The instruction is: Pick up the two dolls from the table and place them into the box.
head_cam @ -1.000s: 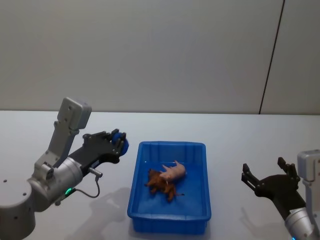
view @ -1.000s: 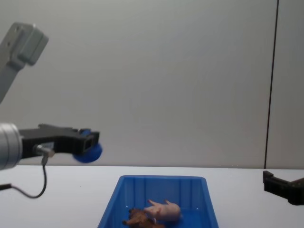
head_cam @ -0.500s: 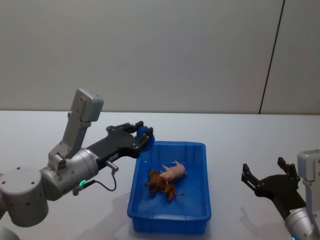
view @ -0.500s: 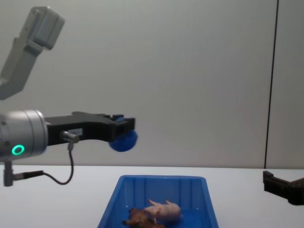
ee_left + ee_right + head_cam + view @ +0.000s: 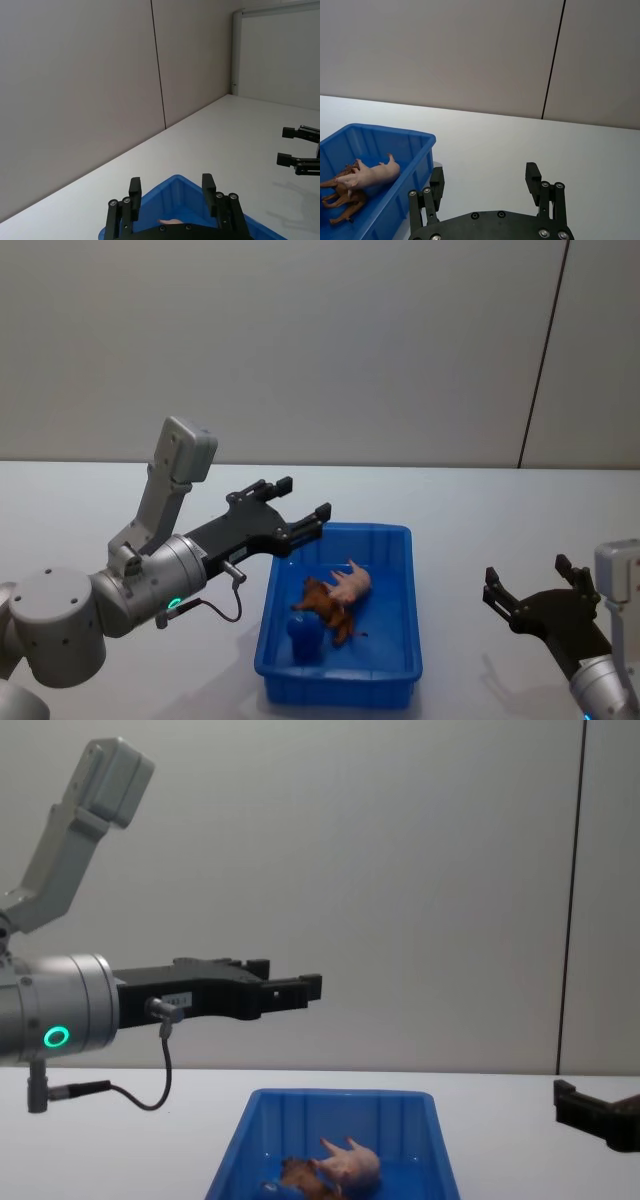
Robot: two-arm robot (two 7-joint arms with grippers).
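the left tool [image 5: 300, 508] hung spread and empty over the box [image 5: 400, 540]; below it lay the pig [image 5: 350, 585], brown doll [image 5: 322, 605] and a blue thing [image 5: 305, 638], apparently let fall. right tool [image 5: 540, 602] idle, spread.

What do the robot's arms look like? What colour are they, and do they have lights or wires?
The left arm is made of rounded silver-grey segments with a boxy grey block on top, a small glowing green ring light, and a thin black cable looping beneath. Its tool is black, with flat prongs. The right tool, at the right edge, is black too, on a silver-grey wrist.
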